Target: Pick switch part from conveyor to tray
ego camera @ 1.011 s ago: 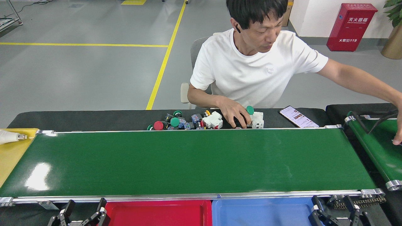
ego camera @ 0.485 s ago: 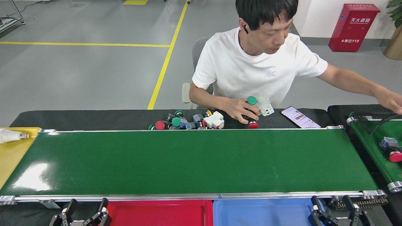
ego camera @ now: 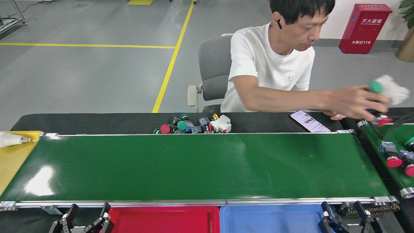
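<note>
Bright even overhead light, white glare on the conveyor (ego camera: 38, 183) – the person's hand (ego camera: 352, 102) motion-blurred

The red cabinet (ego camera: 364, 28) at the far right wall carries white Chinese characters "灭火器箱" with a small, unreadable line beneath, and lower down white characters followed by the number "119". The smartphone (ego camera: 310, 121) screen on the black surface (ego camera: 97, 123) shows content too small to read.

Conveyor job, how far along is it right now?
Done: nothing, the red tray and blue tray look bare. In hand: nothing; left gripper and right gripper sit open and empty. Left: everything, since the conveyor carries no switch part.
</note>
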Motion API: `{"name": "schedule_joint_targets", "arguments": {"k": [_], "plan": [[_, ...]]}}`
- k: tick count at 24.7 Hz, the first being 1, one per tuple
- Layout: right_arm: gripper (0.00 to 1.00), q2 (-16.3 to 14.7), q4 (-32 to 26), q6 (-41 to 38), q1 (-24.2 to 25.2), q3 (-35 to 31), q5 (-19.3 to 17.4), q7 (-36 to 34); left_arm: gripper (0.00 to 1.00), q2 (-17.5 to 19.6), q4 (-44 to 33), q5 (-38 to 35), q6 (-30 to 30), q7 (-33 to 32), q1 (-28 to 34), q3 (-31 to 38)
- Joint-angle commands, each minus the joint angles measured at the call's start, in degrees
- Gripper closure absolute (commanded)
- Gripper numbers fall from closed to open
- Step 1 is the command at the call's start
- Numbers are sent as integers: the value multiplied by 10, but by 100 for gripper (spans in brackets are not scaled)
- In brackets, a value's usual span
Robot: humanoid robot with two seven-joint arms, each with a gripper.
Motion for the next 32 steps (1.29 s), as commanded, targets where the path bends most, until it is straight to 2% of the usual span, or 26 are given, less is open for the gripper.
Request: {"name": "schedule_joint_targets", "arguments": {"k": [1, 6, 20, 23, 26, 28, 32], "plan": [[0, 0, -5, -3, -1, -3, -1, -5, 0, -1, -7, 2, 0, -2, -4, 3], [0, 0, -5, -2, -1, -3, -1, -4, 0, -8, -8, 1, 11, -27, -4, 3], [2, 0, 6, 4, -13, -3, -1, 0, 0, -5, -7, 1, 13, -21, 0, 10], [2, 1, 14, 18, -32, -3, -1, 8, 0, -5, -7, 1, 11, -21, -1, 11], [2, -1, 21, 67, -60, -3, 0, 48, 0, -5, -7, 1, 11, -21, -3, 11], [2, -3, 42, 83, -90, -3, 0, 80, 0, -7, -7, 1, 11, -21, -3, 11], [2, -5, 104, 84, -145, -2, 3, 90, 0, -8, -7, 1, 11, -21, -2, 10]]}}
